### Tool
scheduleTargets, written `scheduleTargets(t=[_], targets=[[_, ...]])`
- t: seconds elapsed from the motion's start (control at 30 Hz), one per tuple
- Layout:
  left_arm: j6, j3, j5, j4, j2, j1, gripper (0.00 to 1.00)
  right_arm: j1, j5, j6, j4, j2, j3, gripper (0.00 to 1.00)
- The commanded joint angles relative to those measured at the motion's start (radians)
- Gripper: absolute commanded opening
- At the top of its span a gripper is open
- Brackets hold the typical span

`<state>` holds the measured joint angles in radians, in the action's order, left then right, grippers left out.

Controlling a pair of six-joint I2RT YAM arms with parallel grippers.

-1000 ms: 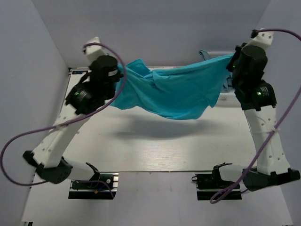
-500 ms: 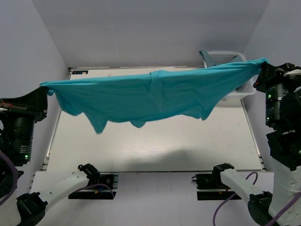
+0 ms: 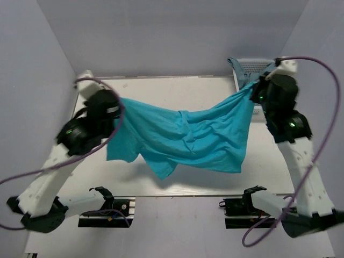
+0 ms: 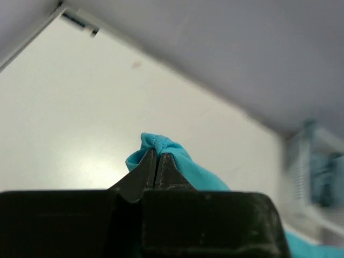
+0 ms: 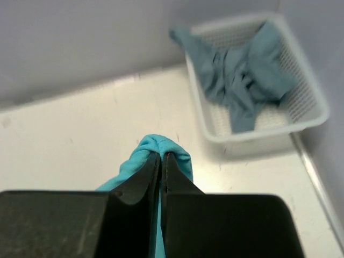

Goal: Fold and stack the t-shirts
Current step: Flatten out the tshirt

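A bright turquoise t-shirt hangs slack in the air between both arms, sagging over the table's middle. My left gripper is shut on a bunched corner of the turquoise t-shirt at the left. My right gripper is shut on the opposite corner of the turquoise t-shirt at the right, in front of the basket. Duller grey-blue t-shirts lie crumpled in the white lattice basket; one drapes over its far-left rim.
The white basket stands at the table's back right corner against the wall. Grey walls close in the left, back and right. The white table shows bare under and in front of the shirt.
Both arms have swung inward and forward from a wide spread. The turquoise t-shirt, stretched taut half a second ago, now sags lower between them.
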<state>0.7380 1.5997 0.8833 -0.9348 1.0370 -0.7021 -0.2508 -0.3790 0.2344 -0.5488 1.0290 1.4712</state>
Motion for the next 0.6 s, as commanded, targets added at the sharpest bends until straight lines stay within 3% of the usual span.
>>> scheduleTargets(t=[0.0, 0.13, 0.27, 0.57], targets=[[0.098, -0.130, 0.055, -0.030, 0.086, 0.016, 0.00, 0.002, 0.078, 0.039, 0.130, 0.081, -0.112, 0.00], [0.166, -0.285, 0.023, 0.039, 0.227, 0.101, 0.00, 0.004, 0.078, 0.025, 0.271, 0.177, -0.268, 0.00], [0.143, -0.297, -0.055, 0.140, 0.401, 0.206, 0.00, 0.002, 0.088, 0.002, 0.351, 0.337, -0.247, 0.00], [-0.075, -0.040, -0.221, 0.333, 0.702, 0.375, 0.00, 0.004, -0.006, -0.050, 0.383, 0.617, -0.023, 0.00]])
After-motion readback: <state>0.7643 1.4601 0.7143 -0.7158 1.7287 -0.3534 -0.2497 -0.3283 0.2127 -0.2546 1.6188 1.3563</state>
